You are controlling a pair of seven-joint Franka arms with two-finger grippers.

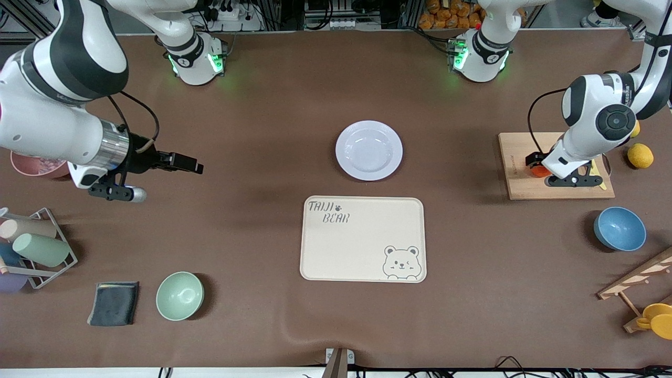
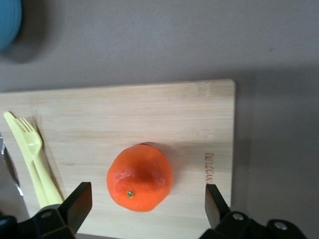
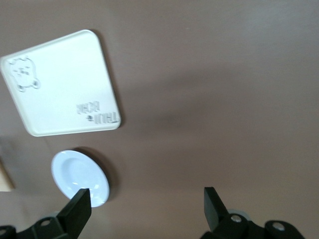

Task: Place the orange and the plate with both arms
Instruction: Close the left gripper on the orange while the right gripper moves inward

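Note:
The orange [image 1: 536, 171] lies on a wooden cutting board [image 1: 556, 142] toward the left arm's end of the table. My left gripper [image 1: 538, 164] is low over it and open. In the left wrist view the orange [image 2: 140, 178] sits between the two fingers [image 2: 79, 200], which are apart from it on both sides, with the gripper [image 2: 148, 204] centred on it. The pale plate [image 1: 369, 150] lies empty mid-table, farther from the front camera than the cream bear tray [image 1: 363, 239]. My right gripper [image 1: 185, 163] is open and empty, up over bare table; its wrist view [image 3: 147, 209] shows the plate [image 3: 79, 178] and tray [image 3: 60, 84].
A yellow fork [image 2: 30, 149] lies on the board beside the orange. A lemon [image 1: 640, 155] and a blue bowl [image 1: 619, 228] are near the board. A mint bowl [image 1: 179, 295], dark cloth [image 1: 114, 303] and cup rack [image 1: 34, 249] are at the right arm's end.

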